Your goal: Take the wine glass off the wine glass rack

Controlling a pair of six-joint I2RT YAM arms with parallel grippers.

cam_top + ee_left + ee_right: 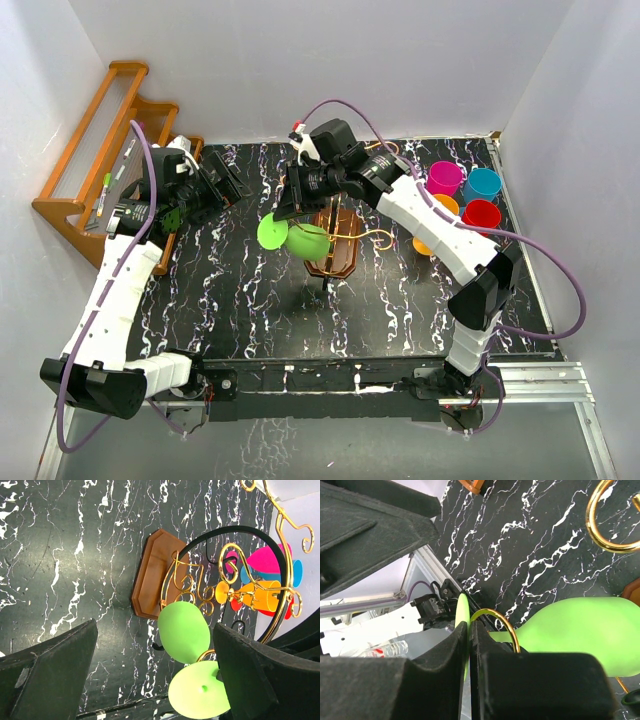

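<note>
A lime green wine glass (310, 240) hangs sideways on the wine glass rack (338, 262), a dark brown wooden base with gold wire scrolls. Its stem sits in a gold loop (502, 622), and its round foot (272, 232) points left. My right gripper (287, 210) reaches in from the right, shut on the thin edge of that foot (462, 611); the bowl (590, 635) lies just beyond the loop. My left gripper (232, 185) hovers to the left of the rack, open and empty, with the glass (184, 632) and rack base (152, 575) ahead of it.
Pink (445, 178), blue (481, 184), red (481, 214) and orange (432, 225) cups stand at the back right of the black marbled table (250, 300). An orange-brown slatted shelf (95, 170) leans at the back left. White walls close in on three sides.
</note>
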